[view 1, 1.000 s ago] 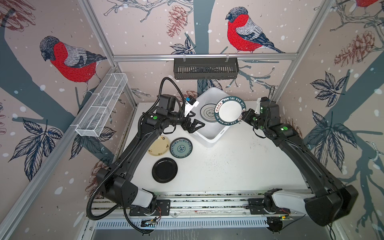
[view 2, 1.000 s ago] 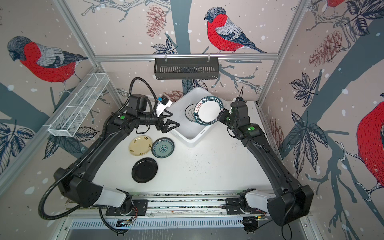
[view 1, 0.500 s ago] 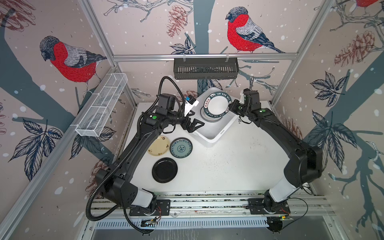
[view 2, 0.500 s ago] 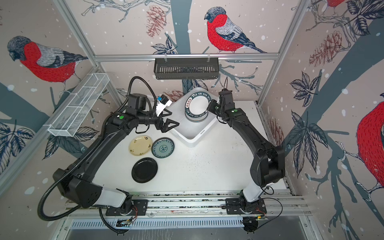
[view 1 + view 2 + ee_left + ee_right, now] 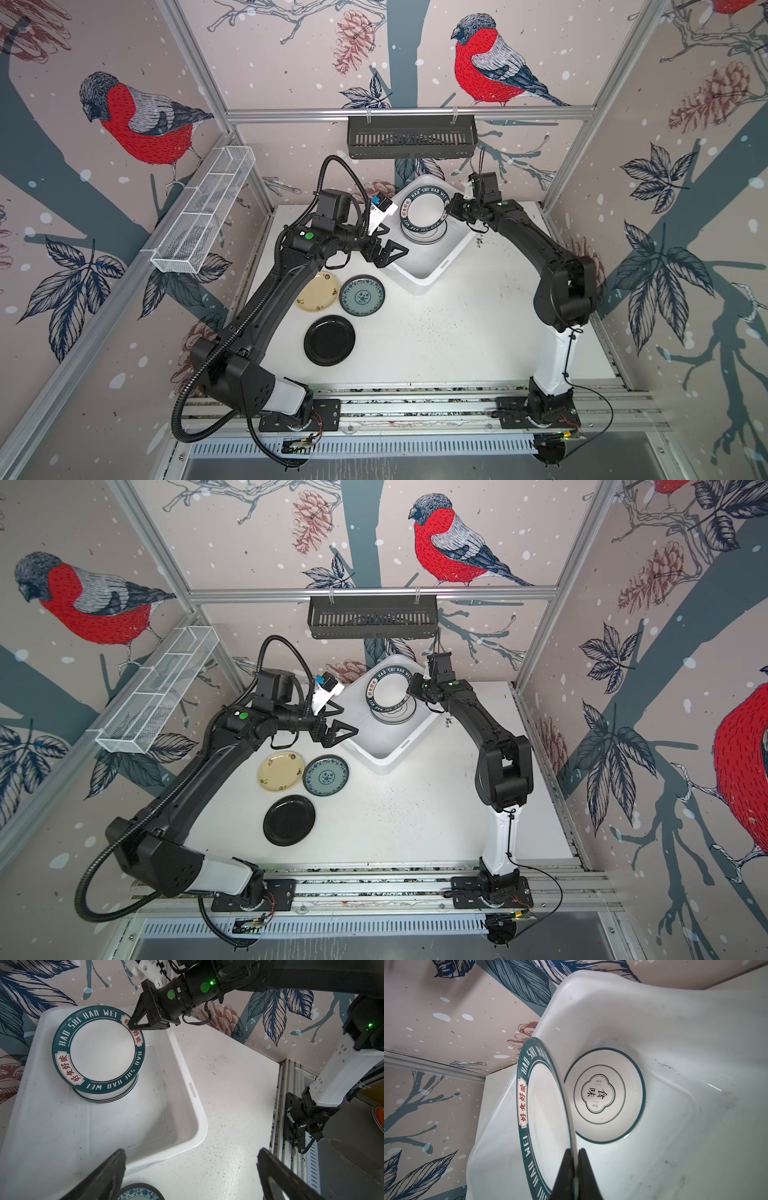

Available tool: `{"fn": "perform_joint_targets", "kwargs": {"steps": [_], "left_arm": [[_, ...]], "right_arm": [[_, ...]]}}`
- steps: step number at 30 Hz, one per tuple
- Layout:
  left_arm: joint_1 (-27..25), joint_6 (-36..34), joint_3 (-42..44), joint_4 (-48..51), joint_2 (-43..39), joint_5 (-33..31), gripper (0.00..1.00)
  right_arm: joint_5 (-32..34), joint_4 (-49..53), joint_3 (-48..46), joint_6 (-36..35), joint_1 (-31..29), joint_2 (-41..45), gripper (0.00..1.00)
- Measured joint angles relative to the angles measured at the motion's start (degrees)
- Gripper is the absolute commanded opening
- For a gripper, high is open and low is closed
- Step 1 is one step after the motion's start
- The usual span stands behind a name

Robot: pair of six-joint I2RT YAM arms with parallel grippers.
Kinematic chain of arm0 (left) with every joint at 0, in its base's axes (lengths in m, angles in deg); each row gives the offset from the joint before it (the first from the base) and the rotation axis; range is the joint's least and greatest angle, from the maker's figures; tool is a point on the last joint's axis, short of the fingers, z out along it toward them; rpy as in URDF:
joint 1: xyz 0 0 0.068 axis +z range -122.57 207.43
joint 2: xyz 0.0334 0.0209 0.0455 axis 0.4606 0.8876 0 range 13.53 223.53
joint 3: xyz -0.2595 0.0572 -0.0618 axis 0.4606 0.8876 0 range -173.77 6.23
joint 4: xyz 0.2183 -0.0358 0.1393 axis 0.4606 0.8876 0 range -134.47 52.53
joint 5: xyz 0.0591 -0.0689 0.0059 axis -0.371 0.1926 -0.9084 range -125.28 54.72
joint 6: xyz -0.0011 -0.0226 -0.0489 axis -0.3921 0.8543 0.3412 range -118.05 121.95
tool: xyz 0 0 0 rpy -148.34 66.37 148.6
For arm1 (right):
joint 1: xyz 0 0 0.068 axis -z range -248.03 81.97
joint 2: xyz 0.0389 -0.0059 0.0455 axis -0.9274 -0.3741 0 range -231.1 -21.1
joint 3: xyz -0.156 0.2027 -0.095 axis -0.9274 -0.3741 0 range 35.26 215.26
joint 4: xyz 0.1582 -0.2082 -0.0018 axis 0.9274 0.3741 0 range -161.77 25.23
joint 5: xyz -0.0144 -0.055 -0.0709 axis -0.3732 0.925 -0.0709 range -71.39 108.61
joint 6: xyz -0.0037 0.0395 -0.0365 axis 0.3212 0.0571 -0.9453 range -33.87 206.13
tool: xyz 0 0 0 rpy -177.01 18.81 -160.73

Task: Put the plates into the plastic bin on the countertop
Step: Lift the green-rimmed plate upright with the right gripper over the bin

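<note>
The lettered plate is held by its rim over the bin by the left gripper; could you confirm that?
Not quite: the right gripper, not the left, holds the lettered plate by its rim over the bin, as the right wrist view shows. The left gripper stands open and empty.

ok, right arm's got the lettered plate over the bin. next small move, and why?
Probably lower the right gripper a little, so the lettered plate settles onto the emblem plate in the plastic bin. The jaws pinch its rim, and it hangs above that plate with a gap showing, so opening now would likely drop it.
</note>
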Motion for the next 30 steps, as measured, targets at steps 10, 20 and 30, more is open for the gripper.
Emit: {"fn": "perform_joint_targets", "kwargs": {"steps": [10,20,30], "left_arm": [[0.0,0.1,0.0,0.0,0.0,0.2,0.97],[0.0,0.0,0.0,0.0,0.0,1.9,0.98],[0.0,0.0,0.0,0.2,-0.1,1.9,0.98]], "right_arm": [[-2.5,4.4,7.6,-2.4,1.6,-7.3,0.02],[-3.4,6.1,11.8,-2.4,2.4,-11.9,0.02],[-4.3,6.7,15.1,-2.0,3.4,-15.7,0.02]]}}
